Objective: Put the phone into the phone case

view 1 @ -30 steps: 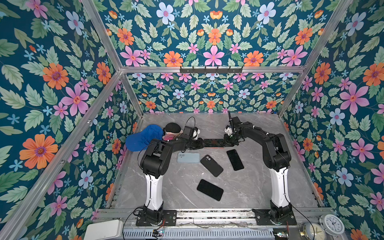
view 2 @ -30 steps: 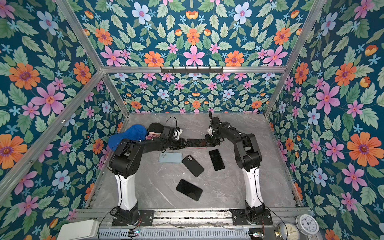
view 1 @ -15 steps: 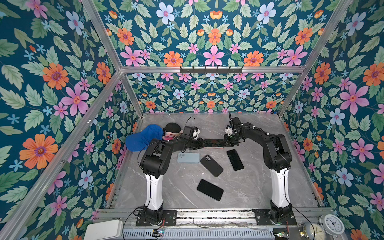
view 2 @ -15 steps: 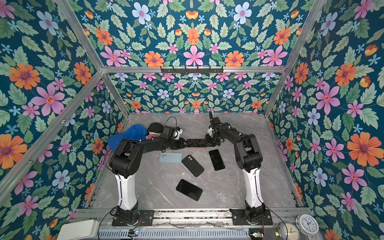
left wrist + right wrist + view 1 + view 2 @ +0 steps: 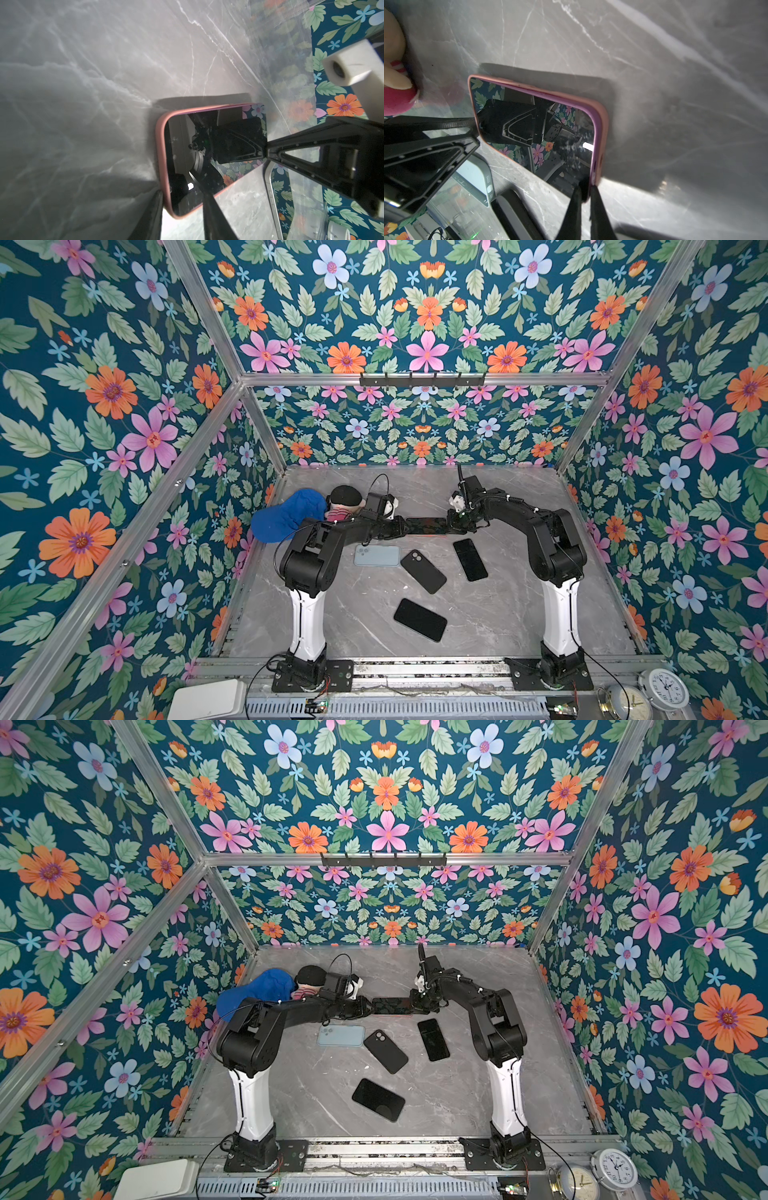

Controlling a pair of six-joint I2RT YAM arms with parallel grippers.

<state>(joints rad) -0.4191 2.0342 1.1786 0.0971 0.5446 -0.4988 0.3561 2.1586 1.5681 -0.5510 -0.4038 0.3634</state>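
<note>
Although the table (image 5: 498,614) carries several handsets, we judge the task nearly finished. Lowest in a top view, in the middle, a black phone (image 5: 419,619) lies flat. Above it lie a black device (image 5: 423,571) with its lenses up, a second black phone (image 5: 470,559) and a pale blue phone (image 5: 376,555), none in either gripper. Just above those, at the centre of both top views, the phone (image 5: 533,128) sits screen-up inside the pink phone case (image 5: 603,133), bridged between the two arms and, judging by its shadow, raised off the marble. We see the left gripper (image 5: 179,188) part-closed across one end, one finger on the glass and the other outside the pink rim, clamping case and phone together. The right gripper (image 5: 585,193) is pinched almost fully together on the case's rim at the opposite corner. A purple band of the phone's side shows above the pink lip along one long edge, so we think that edge needs pressing home. Farthest back, left of centre, rest a blue cap (image 5: 286,514) and a plush toy (image 5: 345,502).
</note>
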